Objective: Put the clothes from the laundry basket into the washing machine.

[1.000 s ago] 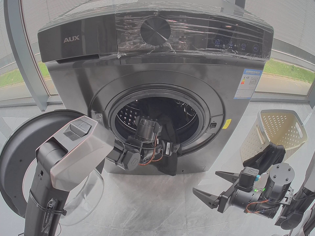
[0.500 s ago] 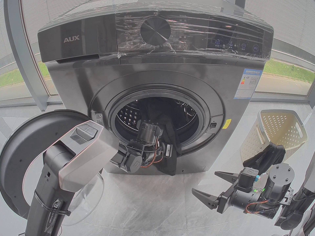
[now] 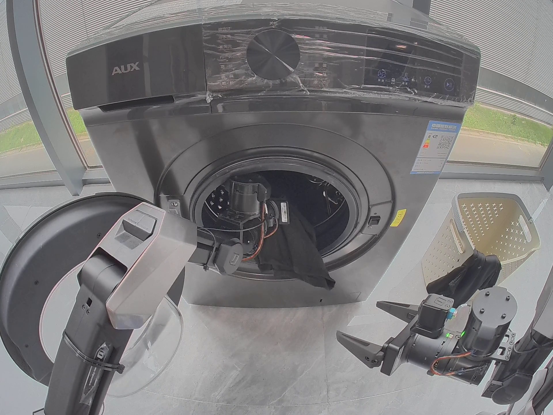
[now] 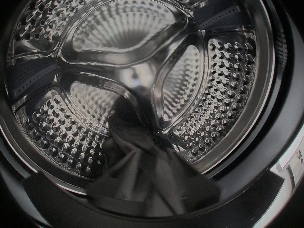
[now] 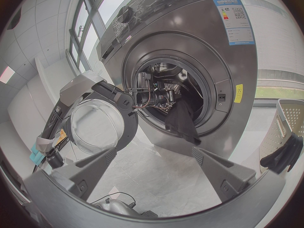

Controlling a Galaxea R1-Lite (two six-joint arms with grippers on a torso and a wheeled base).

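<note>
Floor (image 3: 259,353) | garment (image 3: 294,255) draping over washer (image 3: 374,145) rim, half-loaded | left claw (image 5: 170,100) at drum, grip indiscernible | right claw (image 3: 360,320) gaping wide, seemingly awaiting basket (image 3: 495,226).

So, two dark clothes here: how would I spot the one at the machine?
Find the big grey washing machine and its round open port. A black garment spills from the drum over the port's lower lip. The other dark garment drapes the cream laundry basket on the right instead.
</note>
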